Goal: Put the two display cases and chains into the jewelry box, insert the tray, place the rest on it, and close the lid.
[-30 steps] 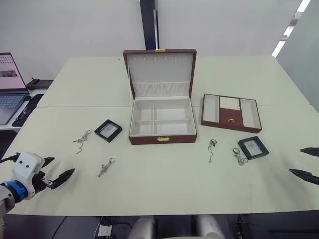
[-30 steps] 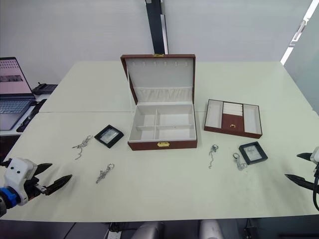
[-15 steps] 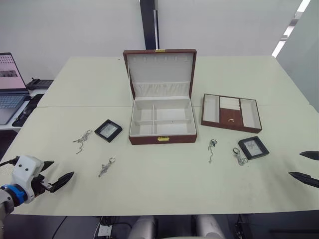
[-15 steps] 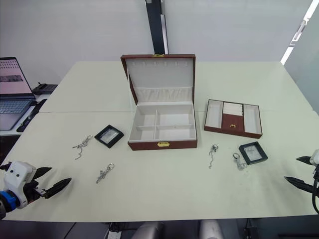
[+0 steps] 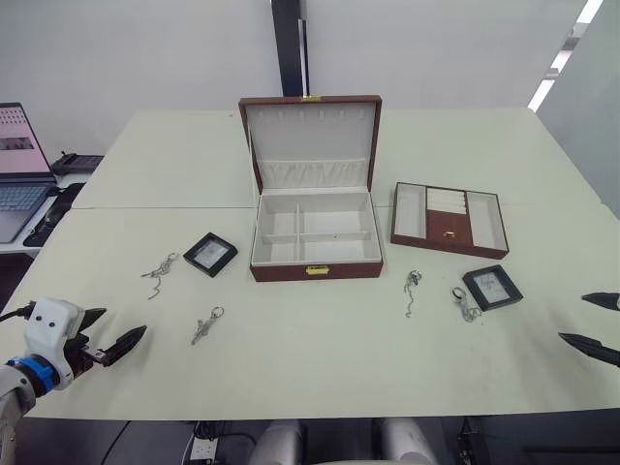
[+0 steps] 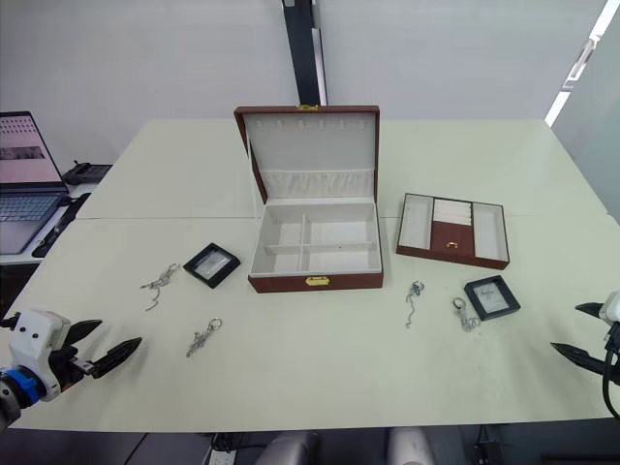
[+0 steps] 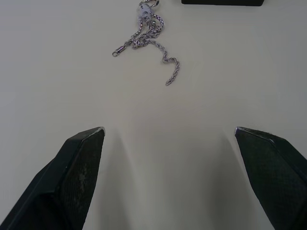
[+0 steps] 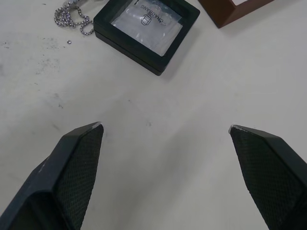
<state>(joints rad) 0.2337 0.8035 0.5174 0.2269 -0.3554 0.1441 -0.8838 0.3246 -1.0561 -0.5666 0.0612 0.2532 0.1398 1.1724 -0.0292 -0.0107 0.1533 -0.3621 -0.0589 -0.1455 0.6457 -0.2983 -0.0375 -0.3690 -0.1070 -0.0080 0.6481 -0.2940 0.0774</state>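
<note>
The jewelry box (image 5: 315, 237) sits mid-table with its lid (image 5: 310, 140) standing upright and its cream compartments bare. Just right of the box lies the tray (image 5: 449, 219). One display case (image 5: 210, 253) rests to the box's left, the other (image 5: 492, 287) to its front right, past the tray. Chains lie scattered on both sides of the box. The left gripper (image 5: 108, 333) hovers far front-left of the box, jaws spread and holding nothing; the right gripper (image 5: 593, 325) hangs far front-right, likewise spread and holding nothing.
</note>
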